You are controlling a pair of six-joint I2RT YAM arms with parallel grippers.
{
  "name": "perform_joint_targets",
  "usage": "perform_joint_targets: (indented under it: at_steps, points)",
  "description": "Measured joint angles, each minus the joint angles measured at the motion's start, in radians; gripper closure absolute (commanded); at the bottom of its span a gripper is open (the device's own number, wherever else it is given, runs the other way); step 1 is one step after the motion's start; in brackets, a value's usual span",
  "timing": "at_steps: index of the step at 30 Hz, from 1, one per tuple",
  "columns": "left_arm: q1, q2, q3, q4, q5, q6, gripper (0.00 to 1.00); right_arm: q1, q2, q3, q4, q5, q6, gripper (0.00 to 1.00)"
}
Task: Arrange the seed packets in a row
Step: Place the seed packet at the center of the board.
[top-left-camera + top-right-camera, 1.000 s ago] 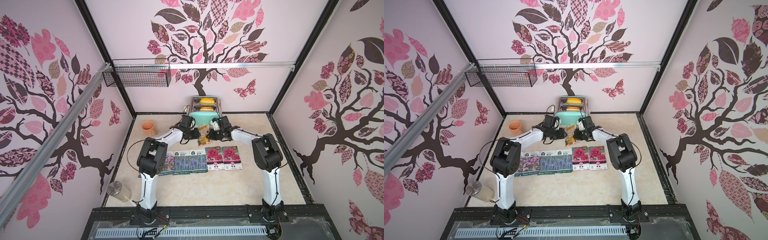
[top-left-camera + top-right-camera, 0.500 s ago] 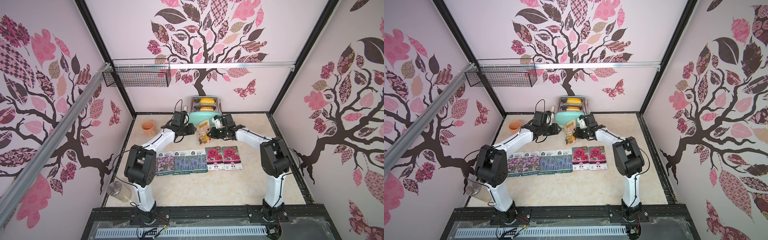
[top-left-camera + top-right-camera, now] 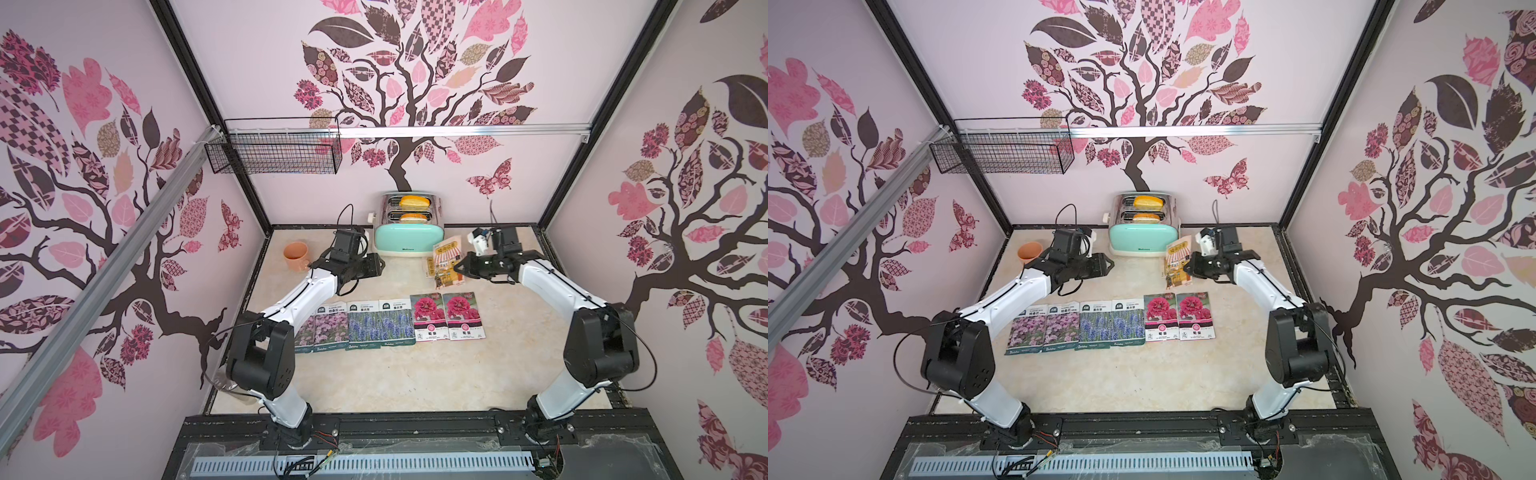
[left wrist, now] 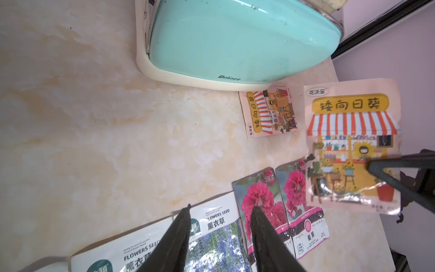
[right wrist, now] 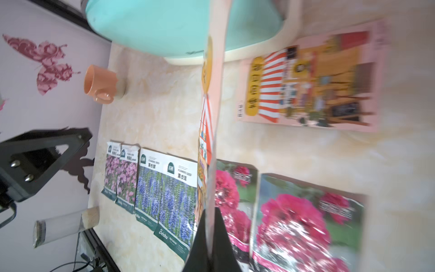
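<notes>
Left arm point(image 3: 299, 296): I am seeing white link shells running between bulky black joint housings.
Right arm point(image 3: 557, 287): I am seeing the same white-and-black build.
Cables point(image 3: 345, 212): thin black leads are looping off the wrists and elbows.
Jaws: I am watching black, tapering fingers; silver screws point(image 5: 15, 162) are glinting on a triangular plate.

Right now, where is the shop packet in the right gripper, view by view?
Top view: packet, just right of the toaster.
Top view: packet again right of toaster.
Left wrist: packet face-on, beyond the toaster's corner.
Right wrist: packet edge-on, toaster behind.
Shared landmark: toaster.
</notes>
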Motion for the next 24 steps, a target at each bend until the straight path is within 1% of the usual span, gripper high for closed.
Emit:
perform_joint_targets:
  at_steps: [3, 4, 6, 10, 16, 21, 24]
  points:
    - [0.000, -0.081, -0.060, -0.002, 0.002, 0.002, 0.53, -0.128, -0.084, -0.053, -0.064, 0.020, -0.023, 1.00]
    - [0.000, -0.110, -0.082, -0.004, 0.001, 0.002, 0.53, -0.159, -0.111, -0.068, -0.082, 0.042, -0.027, 1.00]
    - [0.000, -0.162, -0.122, -0.008, 0.001, 0.002, 0.52, -0.187, -0.164, -0.098, -0.111, 0.100, -0.032, 1.00]
    - [0.000, -0.249, -0.205, -0.012, 0.004, 0.002, 0.52, -0.182, -0.228, -0.098, -0.180, 0.222, -0.049, 1.00]
    - [0.000, -0.342, -0.319, -0.013, 0.009, -0.017, 0.51, -0.177, -0.235, -0.090, -0.258, 0.378, -0.064, 1.00]
    - [-0.001, -0.373, -0.372, 0.014, 0.021, -0.037, 0.50, -0.177, -0.222, -0.097, -0.293, 0.417, -0.076, 1.00]
    - [-0.003, -0.378, -0.379, 0.023, 0.027, -0.048, 0.50, -0.177, -0.193, -0.103, -0.301, 0.425, -0.084, 1.00]
